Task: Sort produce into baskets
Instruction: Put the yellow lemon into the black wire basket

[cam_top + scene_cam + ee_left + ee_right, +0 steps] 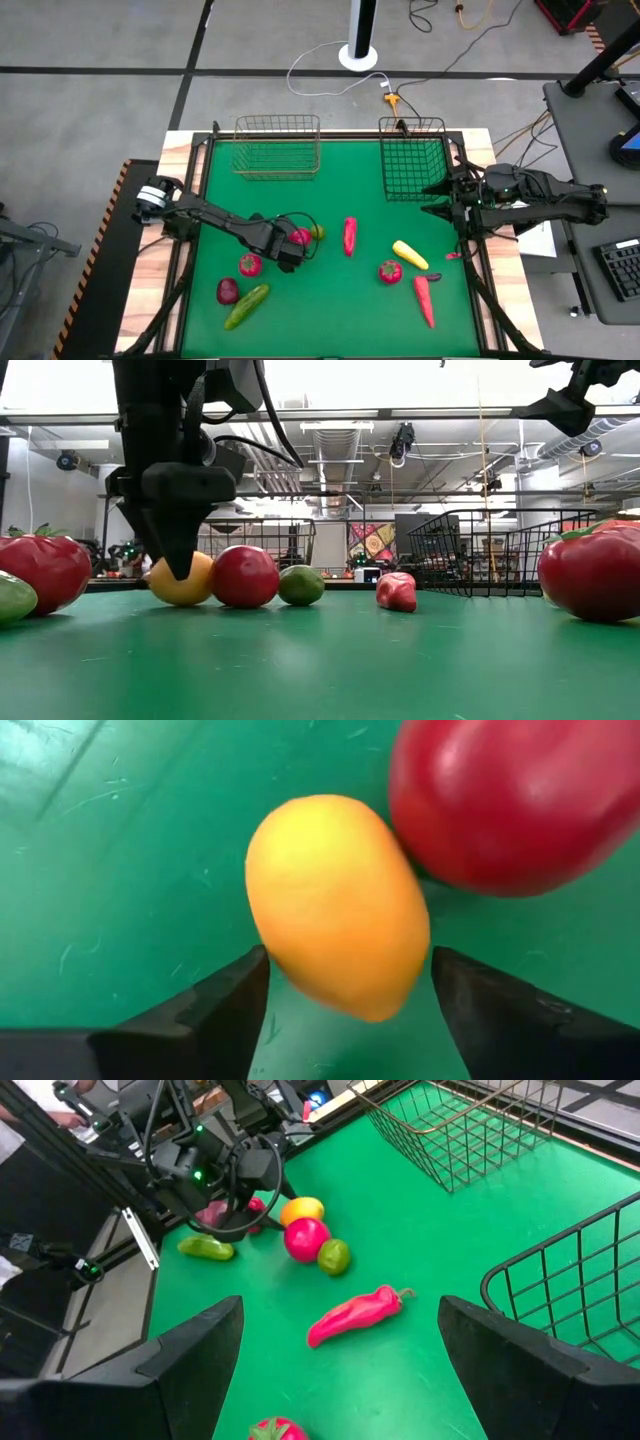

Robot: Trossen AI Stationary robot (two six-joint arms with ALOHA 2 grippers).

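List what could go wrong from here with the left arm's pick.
1. The left tool is open around the yellow lemon, which touches the red round fruit; closing may nudge that fruit or pinch it too.
2. The lemon's surface is smooth and rounded, so it could squirt out of the fingers.
3. The lime lies just beyond the red fruit; a knock could roll both away from the cluster.

The right tool waits open by the dark basket.

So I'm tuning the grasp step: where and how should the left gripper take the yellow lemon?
Across the lemon's middle, coming down from above. It is egg-shaped, lying on the mat with a red fruit against one side, and the open left gripper already has a finger either side of its narrow width.
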